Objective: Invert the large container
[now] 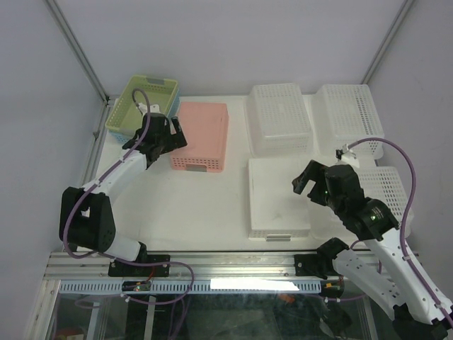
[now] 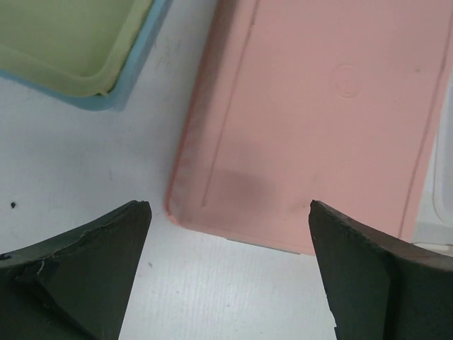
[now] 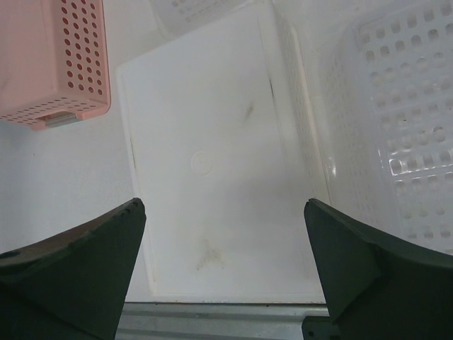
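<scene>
Bench [image 1: 191,212]: white, carrying seven baskets. In the top view 12 o'clock is the far edge and 6 o'clock is the arm bases.
Large white basket [image 1: 276,198]: it sits at about 4 o'clock from the bench middle, near the front edge. Its smooth, solid base faces up and its rim is down on the bench.
Right pincer [image 1: 311,185]: hangs above the 3 o'clock edge of that basket with its fingers spread wide. It holds nothing and is not touching the base.
Pink basket [image 1: 205,131]: at about 11 o'clock, also base up, with perforated walls.
Left pincer [image 1: 163,138]: fingers wide apart and empty, poised over the pink basket's 7 o'clock corner and clear of it.
Green basket [image 1: 122,113]: at the 10 o'clock corner, open side up, nested inside a blue basket [image 2: 134,78] whose rim shows beneath it.
Other white baskets: one [image 1: 279,117] is at 12 o'clock from the large one. One [image 1: 350,113] is at 1 o'clock. A perforated one [image 1: 393,195] is just beside it at 3 o'clock.
</scene>
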